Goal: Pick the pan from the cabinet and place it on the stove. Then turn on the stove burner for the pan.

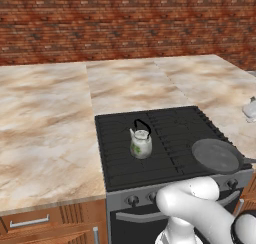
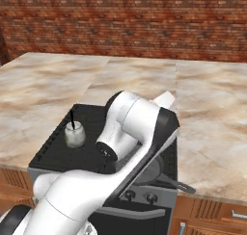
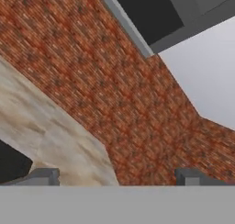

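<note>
We see our arm (image 2: 130, 128) as smooth, glossy white tubular links with rounded, bulbous elbows and dark, nearly black bands and caps at the joints. A round dark recess sits at one joint. Our pincer (image 3: 118, 176) has two small grey, blocky fingertips (image 3: 43, 176).

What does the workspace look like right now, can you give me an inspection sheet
Surface: marble-look counter on both sides of the stove.
Job's things: pan sits on the stove's front right corner, handle pointing right past the edge; knobs along the grey front.
Clutter: small whitish kettle upright on the grate, apart from the pan.
Hand: hand open, holding nothing, facing the brick wall.
Cables: nothing seen.
Surroundings: brick wall; wooden drawers below.
</note>
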